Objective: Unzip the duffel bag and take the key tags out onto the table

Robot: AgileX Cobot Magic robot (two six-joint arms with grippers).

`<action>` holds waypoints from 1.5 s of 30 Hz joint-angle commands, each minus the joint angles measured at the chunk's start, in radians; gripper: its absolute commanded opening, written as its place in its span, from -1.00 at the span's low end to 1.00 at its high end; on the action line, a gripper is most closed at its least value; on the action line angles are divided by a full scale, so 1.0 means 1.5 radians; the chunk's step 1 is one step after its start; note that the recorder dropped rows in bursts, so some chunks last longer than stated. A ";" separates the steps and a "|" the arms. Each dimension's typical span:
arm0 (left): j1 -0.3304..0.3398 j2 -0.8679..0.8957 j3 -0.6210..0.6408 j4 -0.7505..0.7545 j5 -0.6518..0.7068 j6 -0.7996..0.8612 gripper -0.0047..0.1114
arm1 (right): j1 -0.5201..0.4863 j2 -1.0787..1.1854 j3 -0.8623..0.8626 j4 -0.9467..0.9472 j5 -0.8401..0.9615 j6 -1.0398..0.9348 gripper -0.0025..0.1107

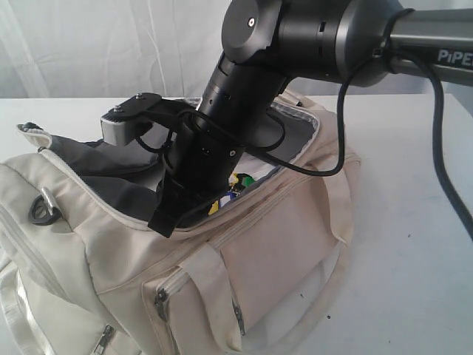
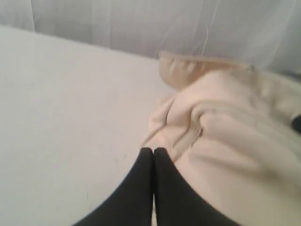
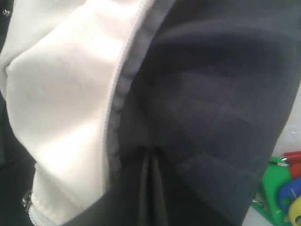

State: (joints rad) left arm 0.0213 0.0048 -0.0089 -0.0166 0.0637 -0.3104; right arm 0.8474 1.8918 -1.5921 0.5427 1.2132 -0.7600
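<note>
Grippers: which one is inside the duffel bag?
Neither; the right gripper is at the duffel bag's front rim, by the grey lining beside the key tags; the left gripper is outside, by the table.

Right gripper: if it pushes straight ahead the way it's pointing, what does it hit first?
Probably the duffel bag's grey lining, just ahead of the shut right gripper. The key tags sit off to one side. Depth unclear.

Matt cloth duffel bag (image 1: pixel 281 244), glossy plastic key tags (image 3: pixel 275 187), smooth table (image 1: pixel 414 222).
</note>
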 commanded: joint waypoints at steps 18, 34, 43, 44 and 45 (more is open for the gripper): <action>-0.001 -0.003 0.006 0.011 0.095 0.105 -0.92 | 0.001 -0.003 0.005 0.008 0.005 0.001 -0.96; -0.001 -0.003 0.006 0.011 0.098 0.178 -0.92 | 0.001 -0.003 0.005 0.008 0.005 0.001 -0.96; -0.001 -0.003 0.006 0.011 0.109 0.243 -0.92 | 0.001 -0.003 0.005 0.008 0.005 0.001 -0.96; -0.001 -0.003 0.006 0.011 0.109 0.243 -0.92 | 0.001 -0.003 0.005 0.008 0.005 0.001 -0.96; -0.001 -0.003 0.006 0.011 0.109 0.243 -0.92 | 0.001 -0.003 0.005 0.008 0.005 0.001 -0.96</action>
State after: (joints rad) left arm 0.0213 0.0048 -0.0006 0.0000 0.2233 0.0460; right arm 0.8474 1.8918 -1.5921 0.5450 1.2132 -0.7600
